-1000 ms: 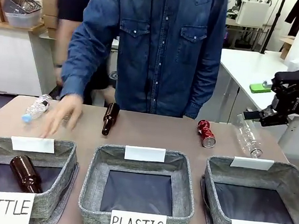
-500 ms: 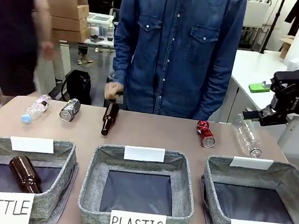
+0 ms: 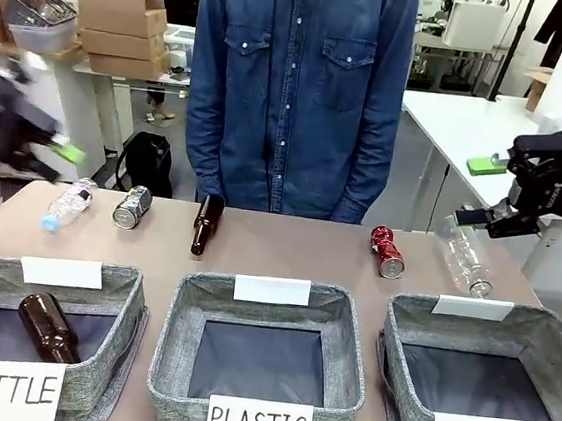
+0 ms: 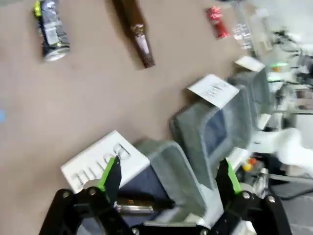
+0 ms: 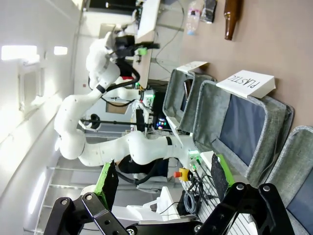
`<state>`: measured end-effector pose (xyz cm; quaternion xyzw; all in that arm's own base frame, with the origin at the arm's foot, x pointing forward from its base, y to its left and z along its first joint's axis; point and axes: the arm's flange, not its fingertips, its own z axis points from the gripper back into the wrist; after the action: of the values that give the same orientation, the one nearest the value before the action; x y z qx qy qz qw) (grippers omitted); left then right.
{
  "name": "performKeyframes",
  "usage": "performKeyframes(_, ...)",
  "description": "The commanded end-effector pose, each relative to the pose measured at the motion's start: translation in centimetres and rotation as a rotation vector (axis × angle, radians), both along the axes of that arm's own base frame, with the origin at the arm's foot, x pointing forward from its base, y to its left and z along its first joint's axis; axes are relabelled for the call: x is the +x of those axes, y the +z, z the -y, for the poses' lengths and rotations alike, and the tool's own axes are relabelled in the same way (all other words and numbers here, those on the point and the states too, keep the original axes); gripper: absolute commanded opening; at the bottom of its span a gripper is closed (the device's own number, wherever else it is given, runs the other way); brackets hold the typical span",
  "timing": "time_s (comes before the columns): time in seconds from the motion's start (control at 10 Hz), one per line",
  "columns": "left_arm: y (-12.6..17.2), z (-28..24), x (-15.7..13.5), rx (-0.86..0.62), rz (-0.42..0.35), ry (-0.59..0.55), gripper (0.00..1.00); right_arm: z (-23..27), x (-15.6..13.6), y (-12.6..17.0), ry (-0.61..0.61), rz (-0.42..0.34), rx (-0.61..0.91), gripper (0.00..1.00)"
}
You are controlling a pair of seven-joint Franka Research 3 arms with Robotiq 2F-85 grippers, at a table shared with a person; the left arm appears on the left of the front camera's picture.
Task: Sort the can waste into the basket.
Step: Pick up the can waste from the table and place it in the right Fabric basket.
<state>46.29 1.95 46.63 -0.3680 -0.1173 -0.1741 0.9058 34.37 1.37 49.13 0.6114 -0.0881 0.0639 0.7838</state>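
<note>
While the left gripper (image 4: 168,174) and right gripper (image 5: 164,177) stand wide and empty, the basket (image 3: 540,333) marked CAN sits at lower right. Beyond it lie the red can (image 3: 387,251), right of centre, and the black-and-silver can (image 3: 132,206), mid left. Both have long axes running near-to-far, with ends toward the camera. They are probably light, thin-walled, slippery and apt to roll, so grasp across mid-body.

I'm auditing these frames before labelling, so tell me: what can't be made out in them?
- Front view: near end of the brown bottle lying in the BOTTLE basket, hidden by its front wall.
- Left wrist view: print on the black-and-silver can, smeared by motion blur.
- Right wrist view: the CAN basket, cut off by the right edge.
- Front view: the red can, its label too small to read.
</note>
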Motion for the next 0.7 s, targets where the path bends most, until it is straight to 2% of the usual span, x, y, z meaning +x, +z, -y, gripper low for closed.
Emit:
performKeyframes(0.0, -2.8, 2.8, 3.2, 0.2, -0.047, 0.035, 1.0, -0.2, 0.2, -0.1, -0.003, 0.031, 0.026, 1.0)
performKeyframes(0.1, -4.1, 5.2, 4.7, 0.257, -0.042, 0.026, 1.0, -0.2, 0.2, -0.1, -0.003, 0.031, 0.026, 1.0)
performKeyframes(0.2, -5.6, 7.3, 6.5, 0.325, -0.006, 0.059, 1.0, -0.2, 0.2, -0.1, -0.003, 0.031, 0.026, 1.0)
performKeyframes(0.3, -7.1, 8.1, 8.4, 0.409, 0.041, 0.128, 1.0, -0.2, 0.2, -0.1, -0.003, 0.031, 0.026, 1.0)
performKeyframes(0.4, -8.3, 8.4, 9.8, 0.461, 0.05, 0.172, 1.0, -0.2, 0.2, -0.1, -0.003, 0.031, 0.026, 1.0)
performKeyframes(0.6, -8.9, 8.2, 11.4, 0.513, 0.067, 0.224, 1.0, -0.2, 0.2, -0.1, -0.003, 0.031, 0.026, 1.0)
